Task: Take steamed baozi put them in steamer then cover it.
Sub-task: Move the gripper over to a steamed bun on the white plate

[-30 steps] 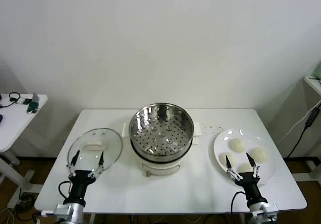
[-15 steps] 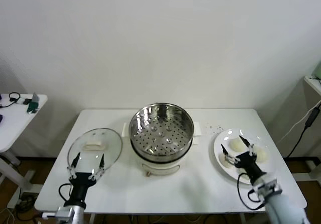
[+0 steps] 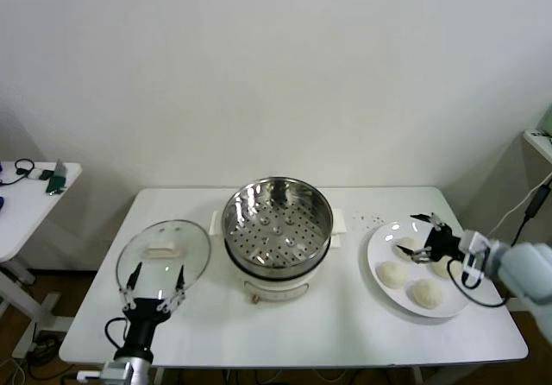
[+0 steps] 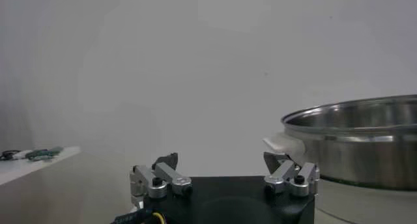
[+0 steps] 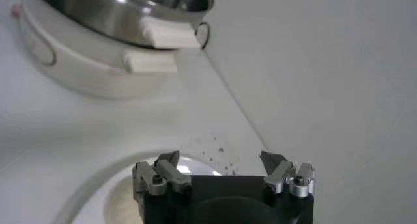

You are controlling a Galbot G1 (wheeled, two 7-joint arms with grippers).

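Swung round since a second ago — the right pincer [image 3: 421, 238], then at the near edge of the flat white round plate [image 3: 385, 237] and pointing away from the robot, now reaching in from the right side over the plate's far half, just above the far-left bun. Splayed wide, fingers well apart in both the head and right wrist views, nothing between them. Left pincer [image 3: 155, 283] shifted only slightly, parked near the front edge of the white counter [image 3: 345, 325], just in front of the round clear glass lid with a cream handle [image 3: 164, 254]; also spread open and empty.

Four small round cream-white steamed baozi [image 3: 393, 274] on the plate, right of the pot — one partly hidden behind the right pincer. Round shiny stainless-steel steamer basket [image 3: 278, 219] with perforated floor on its white electric pot base, centre of the counter, nothing inside. Lid flat on the counter to the steamer's left, close beside it.

Barely begun, by the look of it: no bun gripped, none moved, steamer uncovered. Left to do: closing on a first bun, carrying each of the four across to the basket, then lifting the glass lid and setting it on top — likely work for the left arm.
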